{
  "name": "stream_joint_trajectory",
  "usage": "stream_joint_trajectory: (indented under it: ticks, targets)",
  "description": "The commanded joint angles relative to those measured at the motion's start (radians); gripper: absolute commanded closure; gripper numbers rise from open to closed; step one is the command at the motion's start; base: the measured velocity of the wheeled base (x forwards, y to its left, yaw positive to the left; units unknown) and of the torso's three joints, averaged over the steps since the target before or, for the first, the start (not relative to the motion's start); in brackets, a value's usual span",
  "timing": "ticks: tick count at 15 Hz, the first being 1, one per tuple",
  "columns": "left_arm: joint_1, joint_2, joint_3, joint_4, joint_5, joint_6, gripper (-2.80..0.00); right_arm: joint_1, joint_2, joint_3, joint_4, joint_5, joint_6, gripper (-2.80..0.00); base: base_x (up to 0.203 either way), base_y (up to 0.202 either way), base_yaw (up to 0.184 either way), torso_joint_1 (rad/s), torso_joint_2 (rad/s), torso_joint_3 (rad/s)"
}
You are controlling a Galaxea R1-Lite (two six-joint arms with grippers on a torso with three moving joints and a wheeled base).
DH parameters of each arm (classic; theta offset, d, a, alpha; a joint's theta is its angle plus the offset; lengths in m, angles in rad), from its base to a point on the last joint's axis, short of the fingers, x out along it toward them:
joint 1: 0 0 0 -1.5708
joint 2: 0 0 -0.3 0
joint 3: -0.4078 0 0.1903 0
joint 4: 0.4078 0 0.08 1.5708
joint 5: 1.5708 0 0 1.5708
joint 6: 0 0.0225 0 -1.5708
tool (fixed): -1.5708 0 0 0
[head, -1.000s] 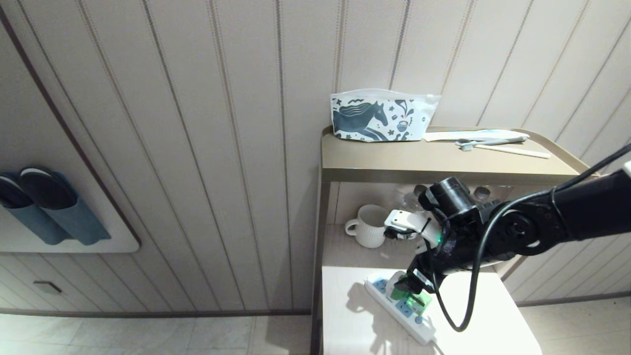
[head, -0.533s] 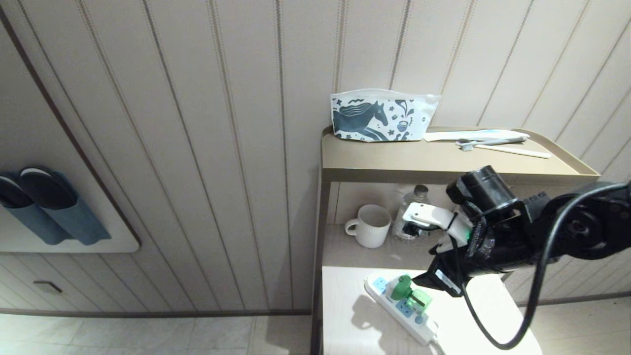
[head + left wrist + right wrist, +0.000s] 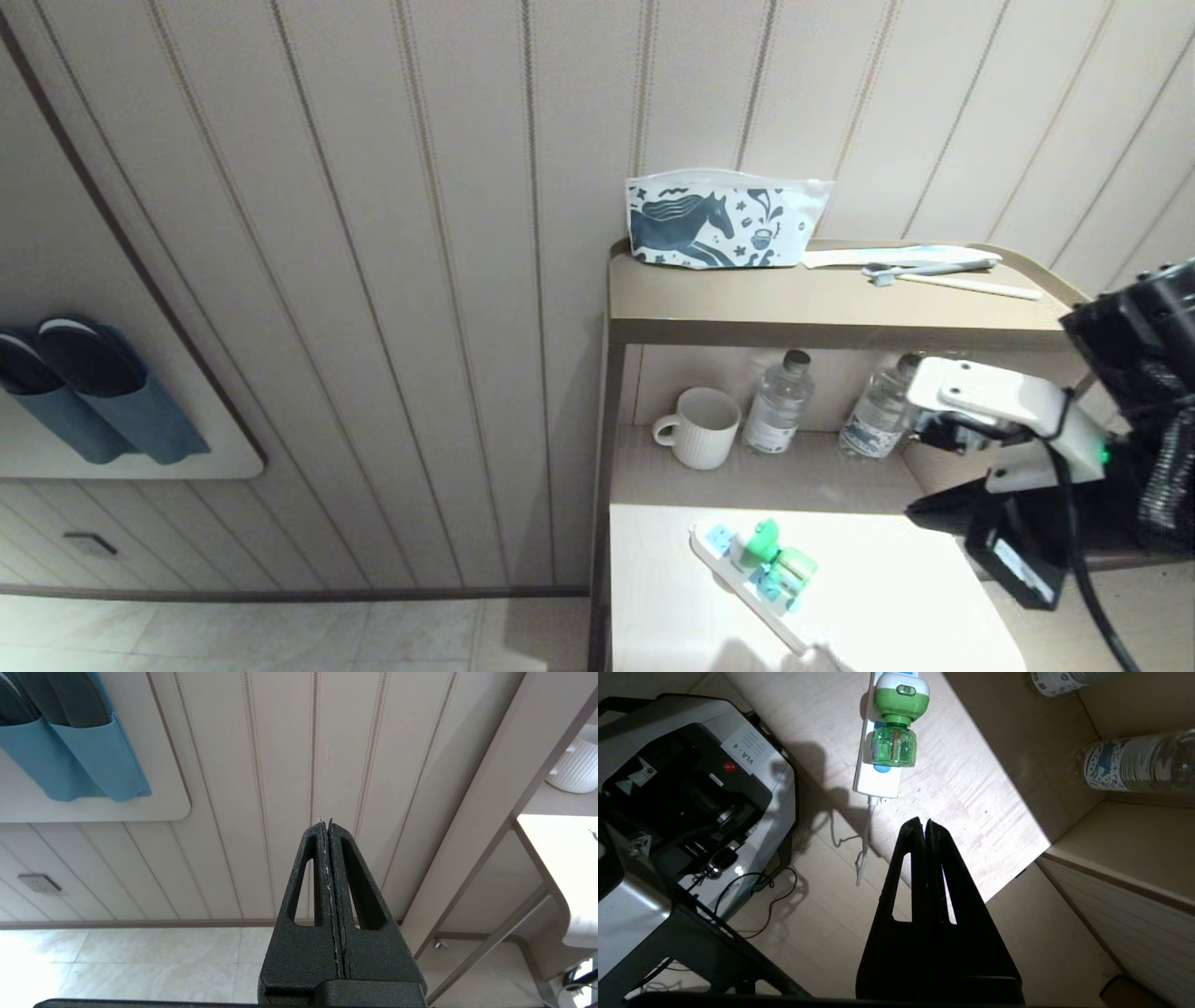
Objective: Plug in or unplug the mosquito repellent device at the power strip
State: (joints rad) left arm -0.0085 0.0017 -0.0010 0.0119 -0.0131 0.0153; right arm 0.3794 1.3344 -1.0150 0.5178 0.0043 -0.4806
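Note:
The mosquito repellent device [image 3: 770, 555], white and green head with a translucent green bottle, sits plugged into the white power strip [image 3: 711, 551] on the pale lower table. The right wrist view shows the device [image 3: 896, 723] lying along the power strip [image 3: 878, 784], whose cord hangs off the table edge. My right gripper [image 3: 923, 822] is shut and empty, held well back from the device, at the table's right side in the head view [image 3: 924, 511]. My left gripper [image 3: 325, 822] is shut and empty, parked facing the panelled wall.
A white mug [image 3: 700, 427] and two clear water bottles [image 3: 778, 403] [image 3: 873, 411] stand on the shelf behind the table. A horse-print pouch [image 3: 724, 219] and a toothbrush [image 3: 934, 271] lie on the top shelf. Slippers [image 3: 84, 392] hang on the wall at left. The robot base [image 3: 691, 788] stands beside the table.
My right arm has pulled back to the right, away from the device, and its jaws have gone from open to shut. The device stays plugged into the strip.

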Motion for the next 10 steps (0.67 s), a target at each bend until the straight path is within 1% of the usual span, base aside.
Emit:
stream_joint_trajectory:
  ticks: [1,3,5,7,10]
  targets:
    - [0.001,0.001,-0.002,0.0,-0.001,0.0,0.0,-0.005,-0.176,0.018,0.028,0.001,0.019,0.0,0.0,0.0,0.0,0.0,0.0,0.0]
    - [-0.001,0.001,0.001,0.0,-0.001,0.0,0.0,-0.007,-0.28,0.027,0.034,0.0,0.083,0.0,0.0,0.0,0.0,0.0,0.0,0.0]
    - [0.001,0.001,0.001,0.0,0.0,0.0,0.0,-0.005,-0.38,0.054,0.03,-0.001,0.122,0.0,0.0,0.0,0.0,0.0,0.0,0.0]
    - [0.001,0.001,-0.001,0.0,-0.001,0.0,0.0,-0.011,-0.475,0.102,-0.013,-0.004,0.139,0.0,0.0,0.0,0.0,0.0,0.0,0.0]
    - [-0.001,0.001,0.001,0.0,-0.001,0.0,0.0,-0.014,-0.725,0.201,-0.095,-0.003,0.138,0.0,0.0,0.0,0.0,0.0,0.0,0.0]
